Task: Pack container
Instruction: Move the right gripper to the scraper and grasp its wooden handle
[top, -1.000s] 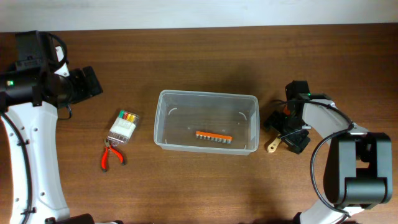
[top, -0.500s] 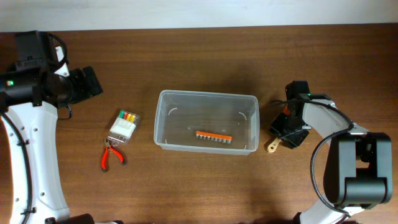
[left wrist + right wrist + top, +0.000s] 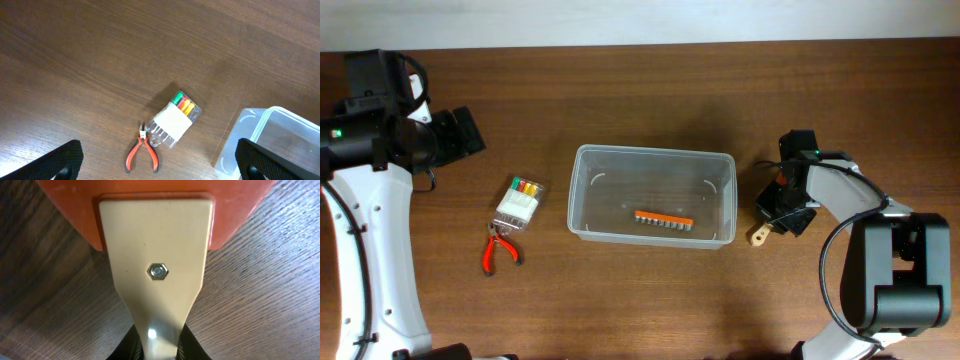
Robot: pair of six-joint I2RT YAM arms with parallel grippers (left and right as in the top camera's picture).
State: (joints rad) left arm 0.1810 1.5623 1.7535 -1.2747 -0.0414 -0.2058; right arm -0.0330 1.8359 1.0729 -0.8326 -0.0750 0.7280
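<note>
The right gripper (image 3: 159, 349) is pinching the narrow neck of a beige-handled tool (image 3: 156, 255). Its dark fingers (image 3: 129, 350) are pressing in from both sides, so the pincer is narrow and holding that tool. A hex bolt is fixing the handle to an orange head (image 3: 150, 210) at 12 o'clock; what kind of tool it is I cannot tell. Wood grain is showing close behind it, so it is probably lying on or just above the table (image 3: 650, 300). I judge the grip on the thin neck is leaving the broad head free to go in first.

From overhead, the same gripper (image 3: 782, 210) is sitting at 3 o'clock of the container (image 3: 582, 190), just beside its right wall, with the tool's beige end (image 3: 757, 236) poking out towards 7 o'clock. The clear tub is standing in the middle of the table, long side across, within reach of both arms. It is already holding an orange strip (image 3: 663, 218) near its front wall.

Further out, at 9 o'clock of the tub, a small clear box of coloured markers (image 3: 520, 200) is lying apart from it. Red-handled pliers (image 3: 500, 248) are just beside the box at its 7 o'clock.

Farthest, at 10 o'clock, the left gripper (image 3: 159, 162) is hanging with its jaws wide and holding nothing, its camera looking down on both items, likely to take one next.
</note>
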